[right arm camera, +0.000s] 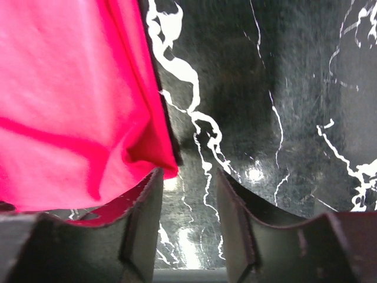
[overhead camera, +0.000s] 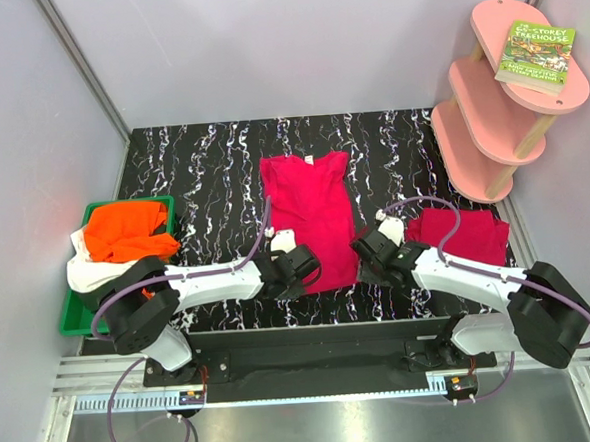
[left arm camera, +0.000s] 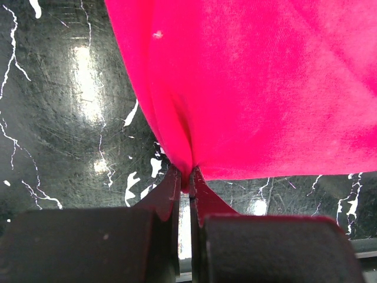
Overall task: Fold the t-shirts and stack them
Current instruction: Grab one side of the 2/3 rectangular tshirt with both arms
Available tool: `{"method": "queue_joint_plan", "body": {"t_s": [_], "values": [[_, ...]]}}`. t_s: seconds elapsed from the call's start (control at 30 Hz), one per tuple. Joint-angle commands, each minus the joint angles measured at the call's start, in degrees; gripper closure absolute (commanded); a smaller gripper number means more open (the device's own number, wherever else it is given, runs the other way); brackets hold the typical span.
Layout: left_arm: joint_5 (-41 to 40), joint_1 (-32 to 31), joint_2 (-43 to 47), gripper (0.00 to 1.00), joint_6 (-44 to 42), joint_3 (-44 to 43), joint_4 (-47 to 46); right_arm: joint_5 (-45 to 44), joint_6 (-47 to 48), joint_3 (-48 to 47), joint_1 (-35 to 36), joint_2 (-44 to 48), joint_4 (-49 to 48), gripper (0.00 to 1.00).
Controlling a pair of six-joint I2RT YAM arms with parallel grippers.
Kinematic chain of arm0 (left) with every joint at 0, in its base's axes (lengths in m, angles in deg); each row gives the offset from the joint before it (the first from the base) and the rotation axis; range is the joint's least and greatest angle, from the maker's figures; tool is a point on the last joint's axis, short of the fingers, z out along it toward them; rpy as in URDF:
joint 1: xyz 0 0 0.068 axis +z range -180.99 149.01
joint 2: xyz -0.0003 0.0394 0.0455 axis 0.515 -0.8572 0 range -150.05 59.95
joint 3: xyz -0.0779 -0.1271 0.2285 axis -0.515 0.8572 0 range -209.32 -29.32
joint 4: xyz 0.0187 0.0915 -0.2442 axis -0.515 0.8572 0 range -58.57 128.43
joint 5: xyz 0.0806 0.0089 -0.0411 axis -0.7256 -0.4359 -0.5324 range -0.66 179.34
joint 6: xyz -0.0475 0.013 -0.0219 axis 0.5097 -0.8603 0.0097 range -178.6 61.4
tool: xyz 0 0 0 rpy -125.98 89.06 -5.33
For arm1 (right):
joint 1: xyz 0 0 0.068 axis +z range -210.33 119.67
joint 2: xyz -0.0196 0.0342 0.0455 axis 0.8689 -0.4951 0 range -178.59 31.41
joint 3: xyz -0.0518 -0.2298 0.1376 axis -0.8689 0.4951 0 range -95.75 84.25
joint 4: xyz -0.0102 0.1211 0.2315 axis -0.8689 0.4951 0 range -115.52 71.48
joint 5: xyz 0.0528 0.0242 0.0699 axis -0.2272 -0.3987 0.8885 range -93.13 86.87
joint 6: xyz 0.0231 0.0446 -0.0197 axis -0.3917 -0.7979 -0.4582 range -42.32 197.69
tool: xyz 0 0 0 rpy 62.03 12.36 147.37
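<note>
Left claw (left arm camera: 185,180): pinched tight on the lower-left hem of the crimson t-shirt (overhead camera: 310,215).
Crimson t-shirt: spread flat, centre of the black worktop (overhead camera: 202,167).
Right claw (right arm camera: 188,177): jaws apart, gripping nothing, at the shirt's lower-right corner.
Folded t-shirt (overhead camera: 471,232): centre right, beside the right arm.

The top camera looks steeply down from above and behind the arm bases, taking in the whole black marbled worktop (overhead camera: 212,166); each wrist camera sits low and very close, looking forward past its own jaws (dark, filling the bottom edge); all three share the near hem of the spread crimson t-shirt (overhead camera: 310,220).
</note>
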State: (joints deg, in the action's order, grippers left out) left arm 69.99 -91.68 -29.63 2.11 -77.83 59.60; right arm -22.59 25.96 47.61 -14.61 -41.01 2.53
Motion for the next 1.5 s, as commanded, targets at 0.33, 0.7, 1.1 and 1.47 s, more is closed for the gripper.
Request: {"method": "queue_joint_plan", "body": {"t_s": [0.33,0.7,1.1,1.47], "values": [[-2.1,-0.1,1.3,1.00,0.6,-0.2,1.2,-2.1,3.6,-3.4,0.4,-1.6,-3.0,0.46],[-1.9,-0.1,1.2,1.00,0.4,-0.4,1.3,0.5,3.7,-2.4,0.4,-8.0,-4.7,0.47],[-2.1,-0.1,1.1,1.00,-0.1,-0.6,1.2,5.5,0.8,0.7,0.5,-9.7,-4.1,0.57],[-2.1,-0.1,0.0,1.00,-0.3,-1.2,1.2,7.7,-1.1,2.4,0.5,-11.6,-4.2,0.66]]}}
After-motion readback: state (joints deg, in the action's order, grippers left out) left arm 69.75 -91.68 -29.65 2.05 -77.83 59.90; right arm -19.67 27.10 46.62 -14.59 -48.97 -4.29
